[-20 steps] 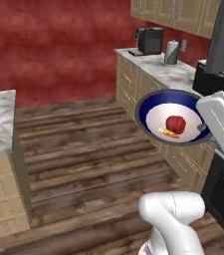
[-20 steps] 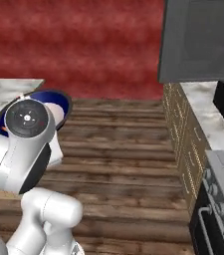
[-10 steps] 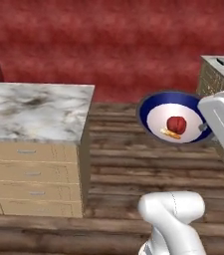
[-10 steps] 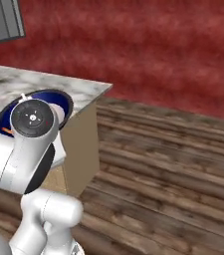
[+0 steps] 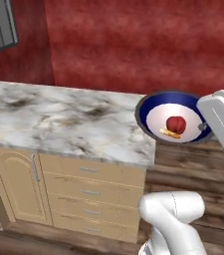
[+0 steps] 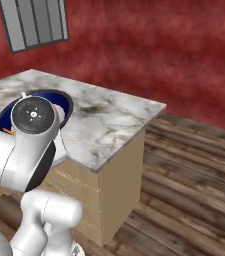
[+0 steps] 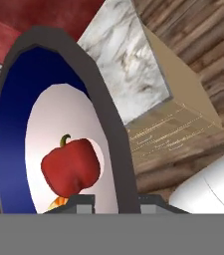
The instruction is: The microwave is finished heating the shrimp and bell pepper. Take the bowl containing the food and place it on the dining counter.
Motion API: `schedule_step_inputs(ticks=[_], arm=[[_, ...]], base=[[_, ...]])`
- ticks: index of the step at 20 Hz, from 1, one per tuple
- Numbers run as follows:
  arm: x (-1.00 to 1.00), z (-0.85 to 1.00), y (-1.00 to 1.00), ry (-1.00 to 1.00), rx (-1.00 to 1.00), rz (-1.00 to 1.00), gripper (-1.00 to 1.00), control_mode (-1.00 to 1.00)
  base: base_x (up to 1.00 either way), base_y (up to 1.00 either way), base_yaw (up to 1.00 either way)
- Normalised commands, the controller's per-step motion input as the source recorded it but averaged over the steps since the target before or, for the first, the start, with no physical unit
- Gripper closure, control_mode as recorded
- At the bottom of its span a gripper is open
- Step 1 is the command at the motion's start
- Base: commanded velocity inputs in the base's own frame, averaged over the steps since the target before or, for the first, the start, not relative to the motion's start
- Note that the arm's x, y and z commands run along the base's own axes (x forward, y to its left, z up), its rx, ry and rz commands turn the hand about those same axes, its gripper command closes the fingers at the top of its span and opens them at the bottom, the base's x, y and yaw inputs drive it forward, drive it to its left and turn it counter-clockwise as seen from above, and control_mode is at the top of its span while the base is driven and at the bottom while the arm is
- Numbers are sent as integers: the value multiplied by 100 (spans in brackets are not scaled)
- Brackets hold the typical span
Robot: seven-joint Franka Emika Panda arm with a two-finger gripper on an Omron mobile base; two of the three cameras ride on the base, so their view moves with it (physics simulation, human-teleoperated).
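- Here the white arm rose from the lower right of the left base view, its hand reaching in from the right edge toward the round bowl, dark blue outside and white inside [image 5: 175, 119].
- In the right base view the arm's round dark joint cap stood in front of the bowl [image 6: 59, 100], covering most of it.
- The fingers [image 7: 108, 201] were drawn tight, pinching the rim of the bowl [image 7: 14, 99]; in the hand view their two dark tips stood at the bottom, one on each side of the rim.
- The bowl was held up in the air, clear of any support, its opening tipped a little toward the left base camera.
- Inside it lay a round red bell pepper [image 5: 176, 124] with a small curled stem, seen large in the hand view [image 7: 71, 167].
- A small orange-yellow curved shrimp [image 5: 169, 133] lay just beside the pepper, on the white inside of the bowl; in the hand view a sliver of it [image 7: 57, 203] peeked out under the pepper.
- The bowl hung at the right-hand end of the broad white-grey marble surface with dark veining [image 5: 58, 122], overlapping its corner in the left base view.
- That surface [image 6: 109, 112] sat on tan wooden cabinets and drawers [image 5: 91, 191] with silver handles.
- Dark plank flooring [image 6: 184, 170] ran beyond it to a deep red wall [image 5: 133, 45].
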Motion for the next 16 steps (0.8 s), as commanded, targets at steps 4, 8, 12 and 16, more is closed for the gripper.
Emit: schedule_step_inputs(ticks=[4, 8, 12, 16], arm=[[0, 0, 0, 0, 0, 0, 100, 100], [25, -5, 0, 0, 0, 0, 100, -100], [100, -37, -10, 10, 2, 0, 100, -100], [100, -60, -18, 24, 14, 0, 100, -100]], base=[[100, 35, 21], [75, 12, 2], [0, 0, 0], [0, 0, 0]])
